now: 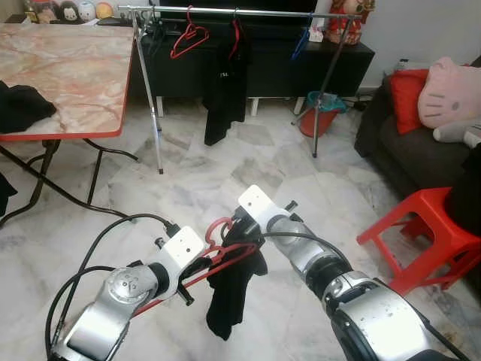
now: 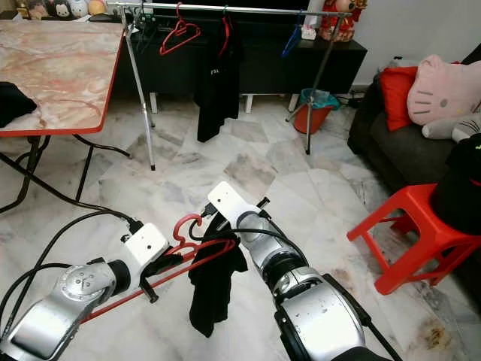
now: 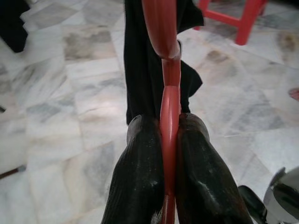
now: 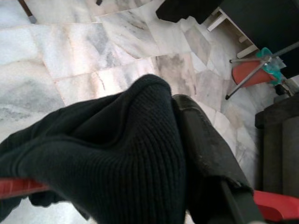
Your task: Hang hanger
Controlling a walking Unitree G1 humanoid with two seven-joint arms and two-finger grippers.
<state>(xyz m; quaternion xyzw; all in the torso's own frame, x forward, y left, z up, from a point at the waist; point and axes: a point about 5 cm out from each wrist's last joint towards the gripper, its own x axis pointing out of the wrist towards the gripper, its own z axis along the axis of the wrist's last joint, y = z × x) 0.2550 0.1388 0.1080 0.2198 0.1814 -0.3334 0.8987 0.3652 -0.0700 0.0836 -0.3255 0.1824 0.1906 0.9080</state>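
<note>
Marble floor (image 1: 248, 173) stretches ahead to the clothes rail (image 1: 248, 13), which stands well apart from the red hanger (image 1: 225, 259) held low in front of the robot. The left gripper (image 3: 169, 140) has its fingers clamped on the hanger's arm; the right gripper (image 4: 187, 154) pinches the black garment (image 1: 229, 297) next to it. The hanger still has to go into the garment before the hook reaches the rail.
</note>
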